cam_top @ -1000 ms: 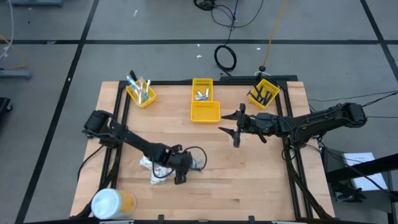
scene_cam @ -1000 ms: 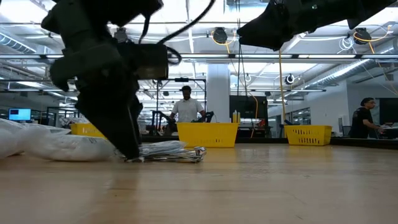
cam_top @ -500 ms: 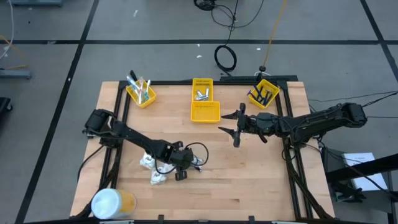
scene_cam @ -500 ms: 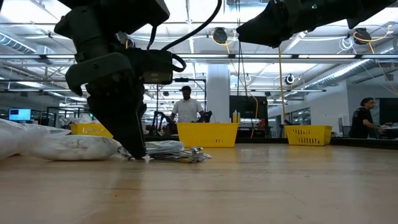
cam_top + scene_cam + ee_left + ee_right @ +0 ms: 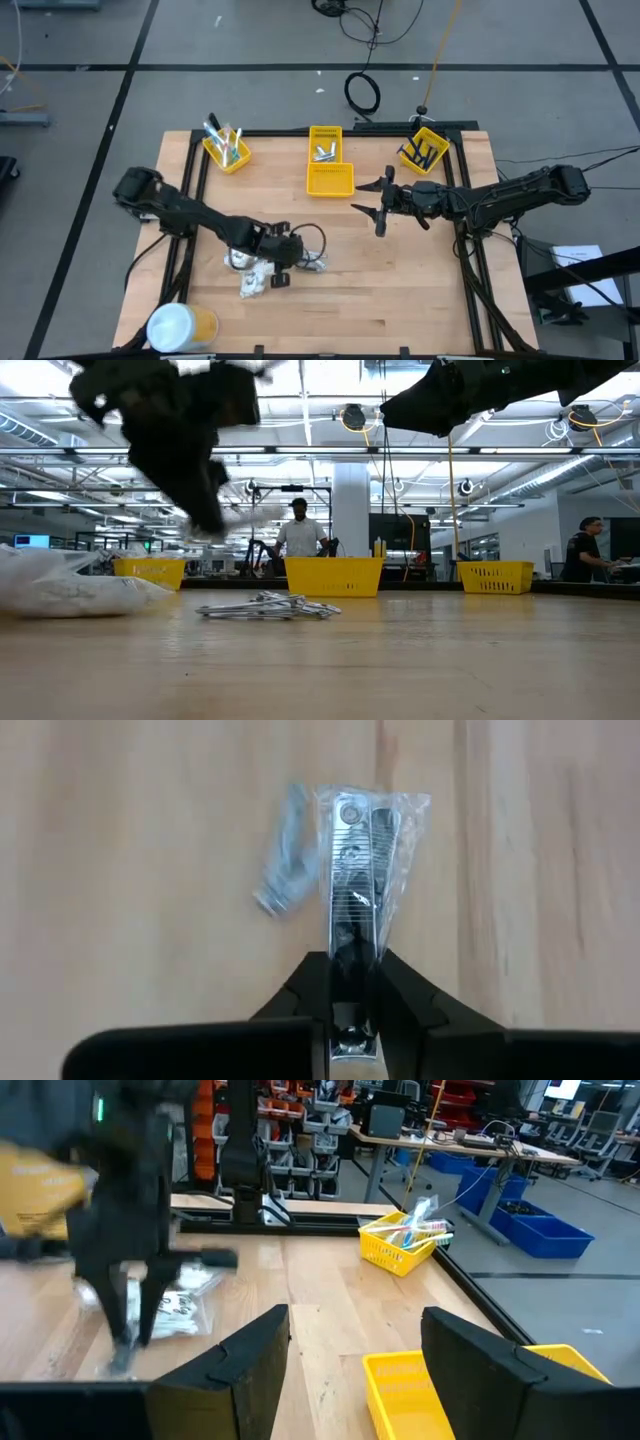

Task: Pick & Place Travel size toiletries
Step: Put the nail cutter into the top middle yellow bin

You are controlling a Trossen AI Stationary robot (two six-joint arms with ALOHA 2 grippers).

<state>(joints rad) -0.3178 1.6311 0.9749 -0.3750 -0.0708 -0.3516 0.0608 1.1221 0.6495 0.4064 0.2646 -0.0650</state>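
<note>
My left gripper (image 5: 350,1020) is shut on a slim silvery toiletry in a clear wrapper (image 5: 355,870), raised above the table at centre-left (image 5: 281,272). In the low view this gripper (image 5: 205,520) shows blurred, well above the wood. Below it a loose pile of silvery pieces (image 5: 268,606) lies flat on the table, with another silvery piece (image 5: 285,860) beside the held one. White crinkly packets (image 5: 247,275) lie next to the gripper. My right gripper (image 5: 376,205) hovers open near the middle bins, with nothing between its fingers (image 5: 255,1370). My left gripper pinches the end of the wrapped silvery toiletry (image 5: 350,982) nearest to it between its two fingers. The fingers point down from above and lie along the piece. The piece reaches out past the fingertips, clear of the table.
Yellow bins stand along the far edge: one with toothbrushes (image 5: 227,148), one with silvery pieces (image 5: 324,143), one in front of it (image 5: 330,180), one with dark razors (image 5: 424,150). A large white-and-yellow cylinder (image 5: 180,325) sits at the near left corner. People stand in the room beyond.
My left gripper has shut on the wrapped silvery toiletry and risen from the table with it. That piece is now lifted clear, while the silvery pile and the white packets stay where they lay.
</note>
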